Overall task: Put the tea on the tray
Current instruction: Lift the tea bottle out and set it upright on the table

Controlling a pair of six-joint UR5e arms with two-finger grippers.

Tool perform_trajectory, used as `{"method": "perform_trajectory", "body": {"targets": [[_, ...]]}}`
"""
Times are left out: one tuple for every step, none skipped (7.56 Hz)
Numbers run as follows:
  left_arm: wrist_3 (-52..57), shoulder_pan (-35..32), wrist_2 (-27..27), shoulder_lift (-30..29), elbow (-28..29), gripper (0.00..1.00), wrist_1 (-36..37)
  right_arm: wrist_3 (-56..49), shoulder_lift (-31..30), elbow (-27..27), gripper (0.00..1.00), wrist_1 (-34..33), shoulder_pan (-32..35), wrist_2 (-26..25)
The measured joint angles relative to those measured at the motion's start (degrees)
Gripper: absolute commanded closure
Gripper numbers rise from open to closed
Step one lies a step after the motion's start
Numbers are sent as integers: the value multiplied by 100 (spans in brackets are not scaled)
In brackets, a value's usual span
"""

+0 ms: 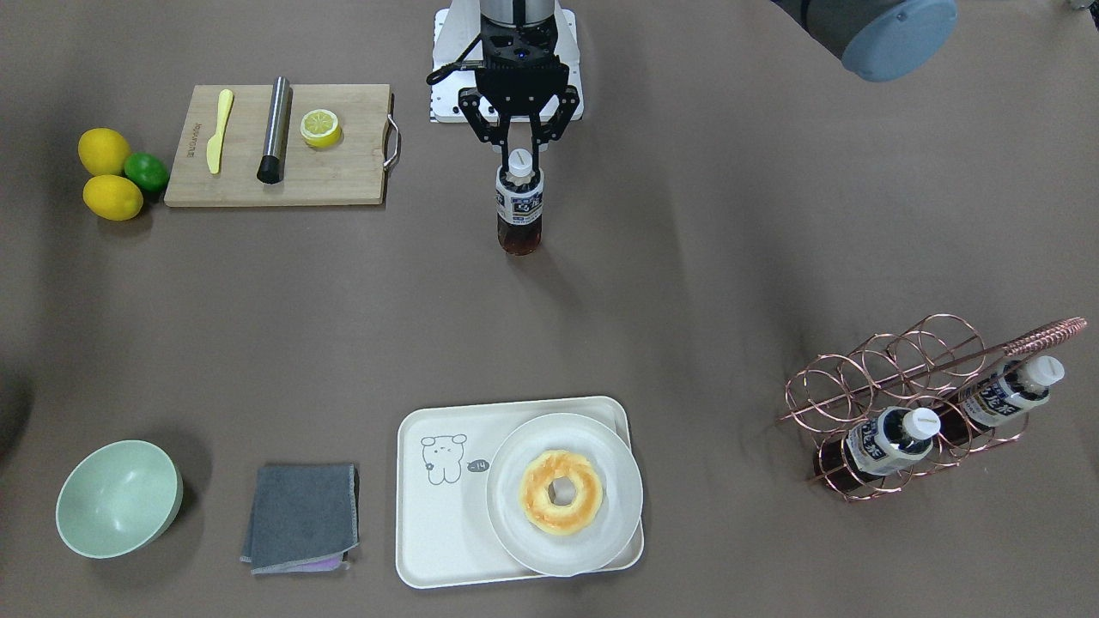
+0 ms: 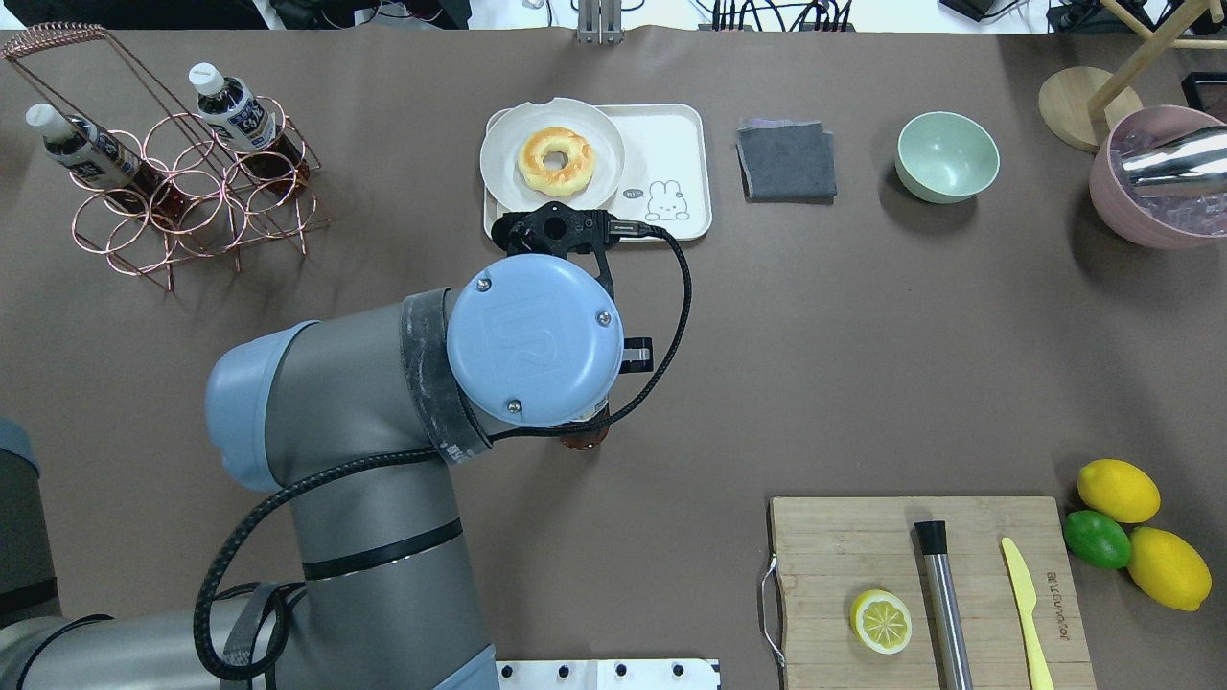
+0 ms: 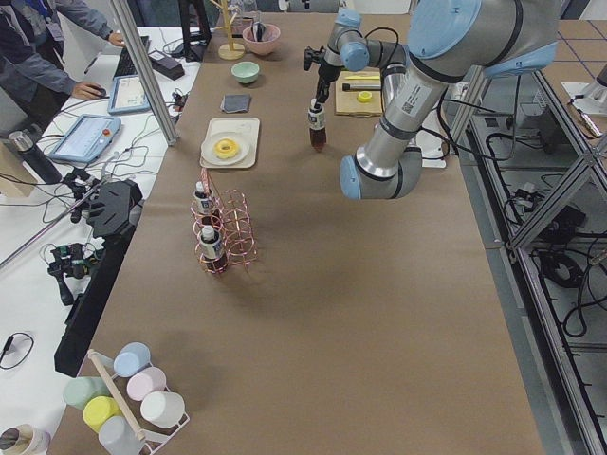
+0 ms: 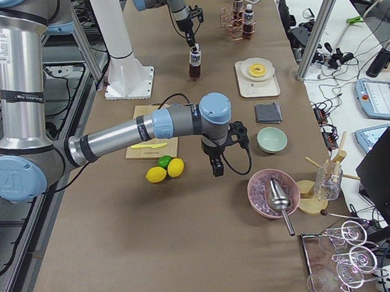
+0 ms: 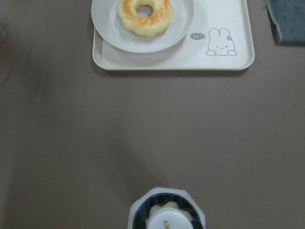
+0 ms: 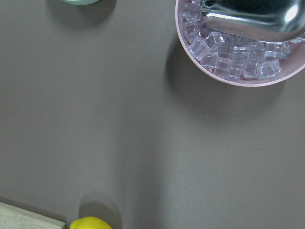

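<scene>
The tea (image 1: 519,206), a small clear bottle of dark tea with a white cap, stands upright at mid-table on the robot's side. My left gripper (image 1: 520,167) comes down from above and is shut on its neck and cap. I cannot tell whether its base touches the table. Its cap fills the bottom of the left wrist view (image 5: 167,217). The cream tray (image 1: 438,532) with the line-drawn animal lies well ahead at the far edge (image 5: 224,59). My right gripper (image 4: 217,166) points down near the lemons, and I cannot tell whether it is open or shut.
A white plate (image 1: 515,532) with a doughnut (image 1: 562,491) covers one half of the tray. Two more tea bottles (image 1: 893,438) lie in a copper wire rack (image 1: 859,378). A grey cloth (image 1: 300,515), a green bowl (image 1: 116,498), a cutting board (image 1: 343,180) and a pink ice bowl (image 2: 1150,206) are also on the table.
</scene>
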Motion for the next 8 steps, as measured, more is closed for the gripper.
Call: {"method": "perform_trajectory", "body": {"targets": [[-10,47,25,19,0,100,-23,1,-1,5,0,0,3,0],[-14,73,38,34,-5,100,-35,2,1,17,0,4,6,-2],[-16,93,51,73,-18,45,-44,16,17,26,0,7,5,-3],[-20,104,97,105,-26,6,-65,25,50,41,0,8,5,-3],[-18,120,157,117,-18,3,-77,64,74,126,0,9,4,-7],[-3,146,196,121,-17,3,-84,245,118,253,0,9,-2,-10],[19,150,212,126,-56,3,-79,549,208,367,0,8,-27,-5],[78,70,202,170,-230,3,-56,948,398,448,0,0,-104,28]]}}
